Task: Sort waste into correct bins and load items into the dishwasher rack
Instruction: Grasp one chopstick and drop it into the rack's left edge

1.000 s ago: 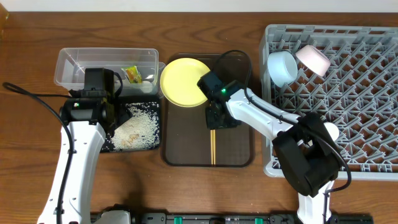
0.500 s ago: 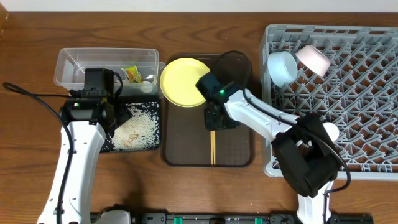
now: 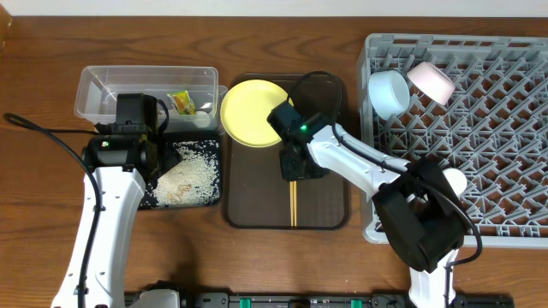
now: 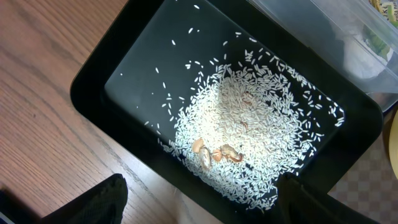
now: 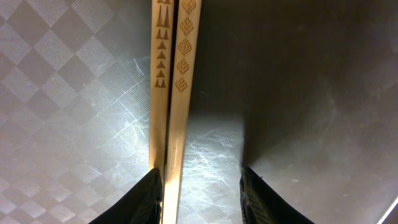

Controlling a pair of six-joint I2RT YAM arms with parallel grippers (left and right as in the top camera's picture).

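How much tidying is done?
Done: white rice grains in the shallow black tray, green snack wrapper in the clear plastic tub, light blue bowl and pale pink bowl in the grey rack. In hand: right jaws part open astride only one of the wooden chopsticks. Left: those and the round yellow plate.

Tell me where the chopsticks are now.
In the overhead view, the wooden chopsticks lie on the brown serving tray mid-table, below the yellow plate, their top under the right gripper.

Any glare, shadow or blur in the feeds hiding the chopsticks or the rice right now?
Right wrist: chopsticks sharp, carved marks legible; glare patch on the brown tray beside them, its right side shadowed. Left wrist: rice crisp against the black tray. Overhead: evenly lit, though the right arm covers the chopsticks' upper end.
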